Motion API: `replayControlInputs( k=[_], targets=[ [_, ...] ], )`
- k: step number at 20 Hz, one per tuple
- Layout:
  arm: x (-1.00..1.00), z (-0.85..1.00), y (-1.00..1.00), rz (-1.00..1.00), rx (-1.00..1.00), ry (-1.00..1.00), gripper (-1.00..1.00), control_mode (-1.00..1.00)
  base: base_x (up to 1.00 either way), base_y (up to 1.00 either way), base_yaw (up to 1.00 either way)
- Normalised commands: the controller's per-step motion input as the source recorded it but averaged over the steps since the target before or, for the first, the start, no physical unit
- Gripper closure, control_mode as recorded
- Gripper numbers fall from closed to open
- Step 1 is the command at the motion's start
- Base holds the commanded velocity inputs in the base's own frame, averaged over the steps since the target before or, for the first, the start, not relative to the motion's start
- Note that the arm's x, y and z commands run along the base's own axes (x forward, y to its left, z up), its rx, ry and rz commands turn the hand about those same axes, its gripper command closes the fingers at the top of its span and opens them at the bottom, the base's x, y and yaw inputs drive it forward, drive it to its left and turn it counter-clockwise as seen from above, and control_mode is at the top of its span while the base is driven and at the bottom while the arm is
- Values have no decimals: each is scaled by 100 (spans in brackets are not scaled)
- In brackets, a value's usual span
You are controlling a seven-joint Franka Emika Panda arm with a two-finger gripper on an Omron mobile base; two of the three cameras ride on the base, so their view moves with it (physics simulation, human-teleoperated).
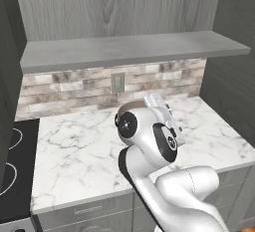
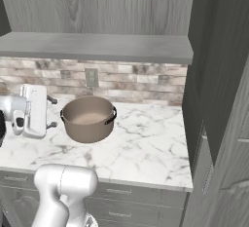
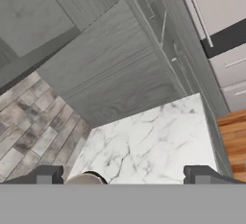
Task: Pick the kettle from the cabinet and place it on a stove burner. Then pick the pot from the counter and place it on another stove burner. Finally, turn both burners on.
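Observation:
The wide tan pot (image 2: 89,118) stands on the white marble counter (image 2: 146,148), near the brick backsplash. My gripper (image 2: 52,112) hangs just left of the pot at rim height, open, with nothing between its fingers. In the hand view the gripper (image 3: 123,176) shows both dark fingertips (image 3: 48,175) wide apart, with a sliver of the pot (image 3: 84,180) between them at the bottom. The cabinet's grey shelf (image 1: 134,49) runs above the counter (image 1: 84,146). At the far left lies the black stovetop with two white burner rings (image 1: 15,139). The kettle is out of view.
A tall grey cabinet side (image 2: 214,75) walls off the counter's right end. A wall outlet (image 2: 91,77) sits in the brick backsplash. Grey drawer fronts (image 2: 121,192) run below the counter. My own arm (image 1: 154,146) hides most of the pot in the left base view.

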Motion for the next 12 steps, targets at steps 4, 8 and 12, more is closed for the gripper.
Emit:
replayControlInputs(
  k=[4,8,12],
  targets=[
    [40,-27,5,0,0,7,-100,-100,0,0,0],
    [40,-25,5,0,1,6,-100,-100,0,0,0],
    [36,-22,9,0,1,3,-100,-100,0,0,0]
  ],
)
